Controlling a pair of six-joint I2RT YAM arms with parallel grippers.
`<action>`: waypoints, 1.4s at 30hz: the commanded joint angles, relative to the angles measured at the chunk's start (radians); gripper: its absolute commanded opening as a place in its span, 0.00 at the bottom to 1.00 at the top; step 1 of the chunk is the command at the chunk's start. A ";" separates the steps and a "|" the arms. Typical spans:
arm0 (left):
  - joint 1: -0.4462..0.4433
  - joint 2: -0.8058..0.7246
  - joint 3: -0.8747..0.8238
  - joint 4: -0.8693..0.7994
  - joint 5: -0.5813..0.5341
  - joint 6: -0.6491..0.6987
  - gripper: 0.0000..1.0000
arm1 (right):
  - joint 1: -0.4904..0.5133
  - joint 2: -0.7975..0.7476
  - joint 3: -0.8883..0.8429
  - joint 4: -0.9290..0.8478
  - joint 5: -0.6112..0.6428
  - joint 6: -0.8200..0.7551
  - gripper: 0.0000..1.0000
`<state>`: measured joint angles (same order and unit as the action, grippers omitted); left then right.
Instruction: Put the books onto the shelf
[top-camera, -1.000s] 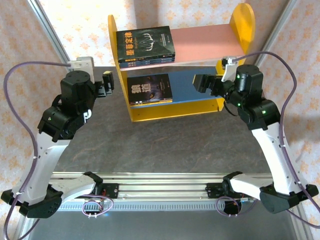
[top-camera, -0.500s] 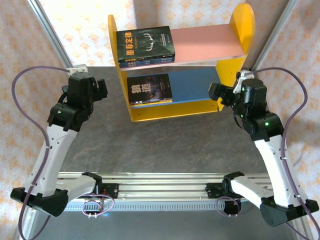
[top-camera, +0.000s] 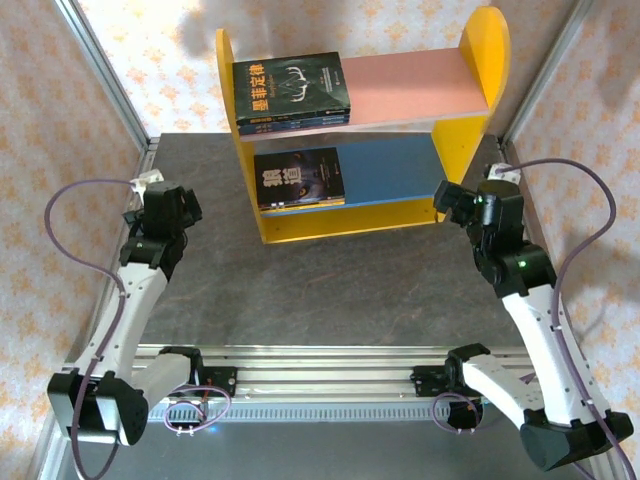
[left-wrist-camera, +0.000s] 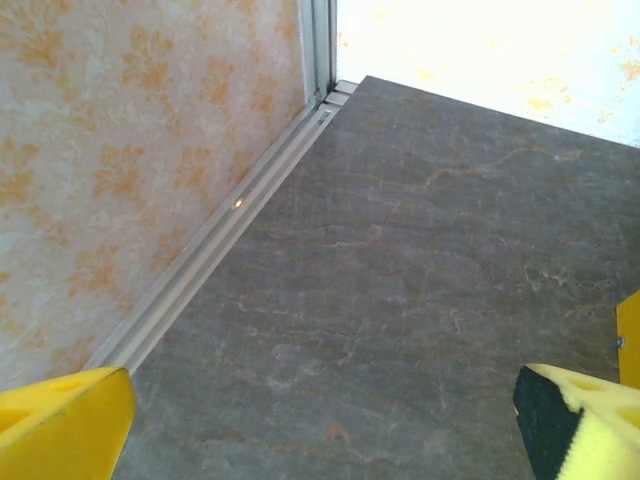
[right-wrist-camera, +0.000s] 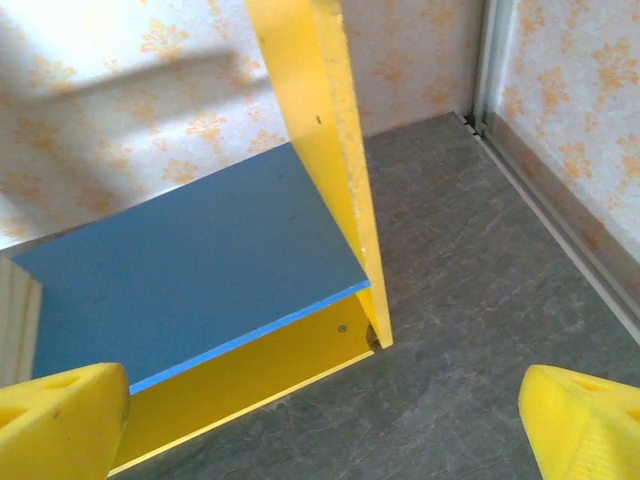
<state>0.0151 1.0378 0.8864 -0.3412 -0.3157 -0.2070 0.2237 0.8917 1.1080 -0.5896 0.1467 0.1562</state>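
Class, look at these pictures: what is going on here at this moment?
Two robot arms are moving near a shelf. A stack of books lies flat on its pink upper board, and a small stack lies on the blue lower board. The left gripper and right gripper are open and empty, over the table on either side of the shelf.

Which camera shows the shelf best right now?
Top external: the whole shelf, both boards and the books on them. Right wrist catches the blue board's right end and one yellow side panel; left wrist, a yellow sliver at its edge.
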 joint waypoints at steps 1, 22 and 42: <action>0.038 0.001 -0.131 0.305 0.105 0.052 0.99 | -0.013 -0.008 -0.025 0.071 0.059 0.004 0.99; 0.073 0.310 -0.526 1.113 0.292 0.118 0.99 | -0.033 -0.071 -0.387 0.465 0.021 -0.096 1.00; 0.034 0.488 -0.518 1.257 0.337 0.185 0.99 | -0.170 0.044 -0.709 0.998 -0.160 -0.182 1.00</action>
<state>0.0540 1.5337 0.3485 0.9249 0.0513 -0.0502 0.0948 0.9157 0.4118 0.2649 0.0475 -0.0216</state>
